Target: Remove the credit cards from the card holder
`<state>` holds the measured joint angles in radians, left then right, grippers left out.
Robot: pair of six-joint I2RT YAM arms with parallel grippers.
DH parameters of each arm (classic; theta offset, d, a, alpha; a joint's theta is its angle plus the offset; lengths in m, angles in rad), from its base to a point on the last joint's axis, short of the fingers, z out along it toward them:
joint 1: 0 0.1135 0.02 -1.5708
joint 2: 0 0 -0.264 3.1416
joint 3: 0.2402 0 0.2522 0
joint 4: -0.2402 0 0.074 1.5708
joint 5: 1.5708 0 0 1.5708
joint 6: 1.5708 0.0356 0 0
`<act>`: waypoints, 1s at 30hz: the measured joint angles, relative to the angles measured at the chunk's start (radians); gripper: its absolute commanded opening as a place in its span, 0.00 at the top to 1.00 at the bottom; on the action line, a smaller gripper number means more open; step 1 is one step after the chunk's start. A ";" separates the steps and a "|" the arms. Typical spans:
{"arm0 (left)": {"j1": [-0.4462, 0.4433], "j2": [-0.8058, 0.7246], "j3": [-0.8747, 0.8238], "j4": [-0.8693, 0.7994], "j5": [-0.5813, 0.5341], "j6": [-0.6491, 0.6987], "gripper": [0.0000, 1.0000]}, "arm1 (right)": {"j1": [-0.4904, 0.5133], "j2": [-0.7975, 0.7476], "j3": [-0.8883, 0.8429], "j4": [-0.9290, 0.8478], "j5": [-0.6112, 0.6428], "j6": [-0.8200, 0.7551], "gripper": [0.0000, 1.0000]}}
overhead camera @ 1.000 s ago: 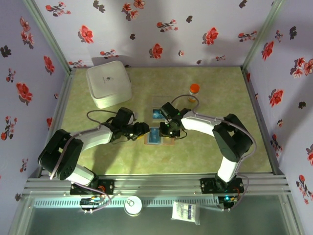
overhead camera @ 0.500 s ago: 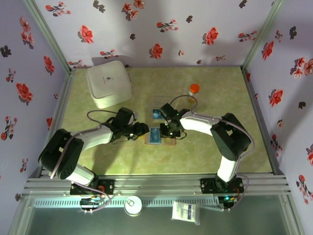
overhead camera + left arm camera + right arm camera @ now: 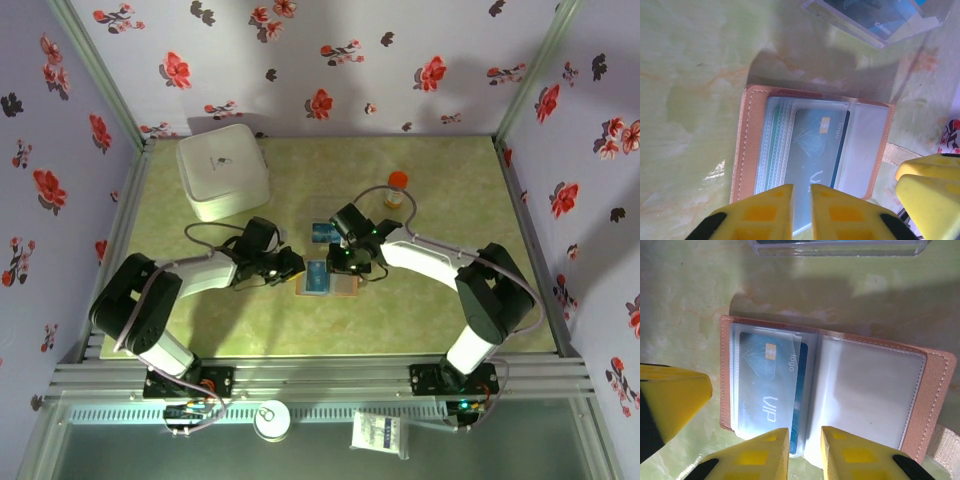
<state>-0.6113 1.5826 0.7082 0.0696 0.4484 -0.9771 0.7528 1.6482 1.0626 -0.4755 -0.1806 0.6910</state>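
Left gripper (image 3: 801, 210) jaws nearly together at near edge of card holder (image 3: 742, 150), over blue card (image 3: 815, 150); hold unclear. Card holder lies open, flat. Right gripper (image 3: 805, 455) is part open above its centre, pinching nothing. Risk: left catches sleeve too, dragging card holder.

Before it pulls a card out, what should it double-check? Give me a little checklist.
1. Card holder lying open on the table: ok.
2. Blue card in its clear sleeve, not yet out: ok.
3. Left gripper pinching the card's edge: cannot tell.
4. Right gripper steadying the holder's near edge: not yet.
5. Clear box apart from the holder: ok.
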 measured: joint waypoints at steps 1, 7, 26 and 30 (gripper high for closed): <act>-0.002 0.003 0.000 0.002 0.001 0.000 0.87 | 0.000 0.000 -0.003 0.000 -0.003 0.000 0.76; -0.009 0.010 -0.008 0.019 0.001 -0.001 0.87 | 0.000 0.000 -0.005 0.001 -0.006 0.000 0.76; -0.017 0.023 -0.056 0.027 -0.003 -0.001 0.88 | 0.000 0.000 -0.005 0.000 -0.006 0.000 0.73; -0.019 0.022 -0.057 0.024 -0.004 -0.001 0.87 | 0.000 0.000 -0.005 0.001 -0.014 0.001 0.72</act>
<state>-0.6304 1.6043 0.6514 0.0937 0.4446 -0.9783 0.7528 1.6482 1.0576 -0.4744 -0.1944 0.6918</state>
